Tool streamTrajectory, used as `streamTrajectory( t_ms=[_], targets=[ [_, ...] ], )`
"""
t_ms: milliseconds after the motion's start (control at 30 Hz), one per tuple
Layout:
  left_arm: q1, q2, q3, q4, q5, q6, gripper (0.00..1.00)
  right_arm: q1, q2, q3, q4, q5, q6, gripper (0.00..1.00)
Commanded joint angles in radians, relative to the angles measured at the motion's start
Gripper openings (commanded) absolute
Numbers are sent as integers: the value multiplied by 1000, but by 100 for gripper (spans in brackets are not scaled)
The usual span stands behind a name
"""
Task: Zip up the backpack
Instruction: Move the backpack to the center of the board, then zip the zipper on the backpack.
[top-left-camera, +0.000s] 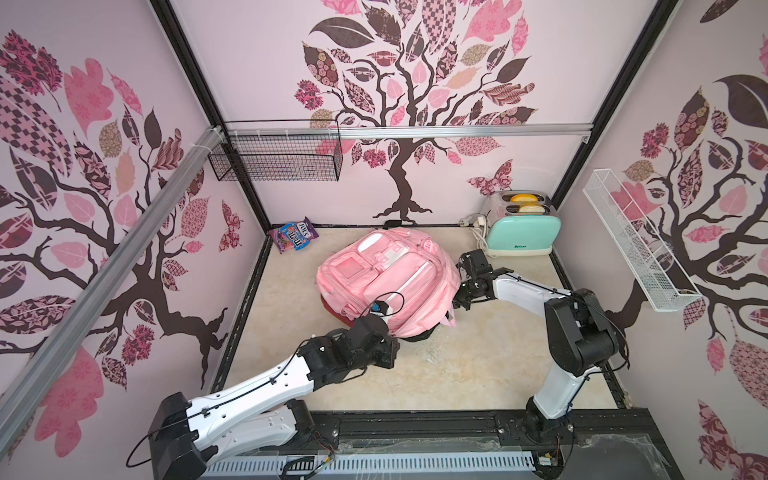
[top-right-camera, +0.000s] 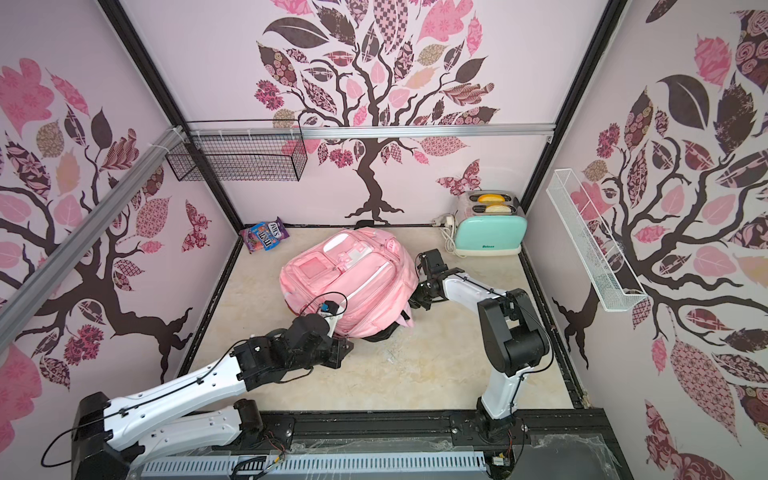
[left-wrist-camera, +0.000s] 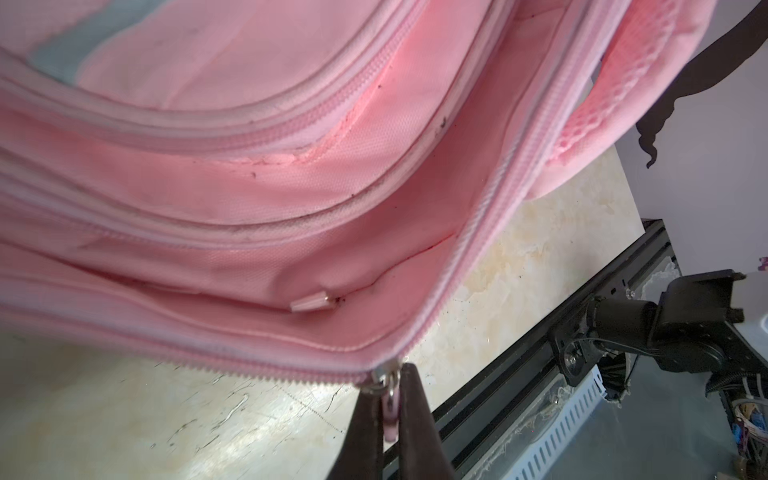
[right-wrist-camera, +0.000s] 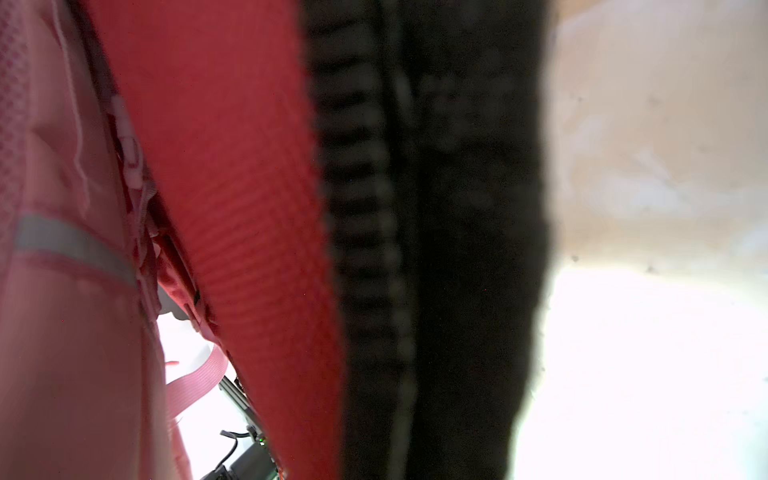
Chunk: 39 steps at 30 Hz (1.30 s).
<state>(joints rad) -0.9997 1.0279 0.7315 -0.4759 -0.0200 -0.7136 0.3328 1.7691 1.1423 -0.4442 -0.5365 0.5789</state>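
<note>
Pink backpack (top-left-camera: 386, 282) lies front up in the middle of the surface (top-left-camera: 457, 374), between both arms. The left hand (left-wrist-camera: 392, 376) pinches the zipper pull (left-wrist-camera: 390, 419). Teeth on one side of the slider are joined, while the track on the other side gapes along the curve, so most of the closing appears left. The right hand (top-left-camera: 459, 301), narrowed, seems clamped on the bag's red edge (right-wrist-camera: 232, 187).

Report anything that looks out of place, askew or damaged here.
An M&M's bag lies crumpled in the far corner against the wall, apart from the pink backpack. The backpack lies skewed on the tabletop, which is scratched beside it. One zipper gapes open.
</note>
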Motion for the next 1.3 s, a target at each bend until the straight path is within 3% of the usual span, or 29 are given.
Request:
streamTrajectory(
  t_ms=[0,67,100,133,333,567,733,1000,1267],
  targets=[
    [-12,46,-20,258,94,-15,0,-52,-94,36,-87,78,-41,22],
    [-12,89,-15,308,113,-16,0,-76,-161,10,-117,163,-24,34],
    [-12,115,-11,333,120,-13,0,-80,-198,6,-142,219,-23,54],
    [-12,141,-3,352,129,-11,0,-85,-233,11,-172,268,-26,68],
    [-12,253,15,437,151,-20,0,-159,-367,49,-253,282,-62,87],
    [-12,335,21,512,171,-41,0,-172,-568,15,-343,347,-47,89],
    [-12,392,53,551,210,-36,0,-150,-685,-193,-266,129,73,89],
    [-13,418,69,585,237,-30,0,129,-814,-517,-26,177,337,89],
    [-13,406,9,681,293,-43,0,157,-788,-601,183,139,389,90]
  ],
)
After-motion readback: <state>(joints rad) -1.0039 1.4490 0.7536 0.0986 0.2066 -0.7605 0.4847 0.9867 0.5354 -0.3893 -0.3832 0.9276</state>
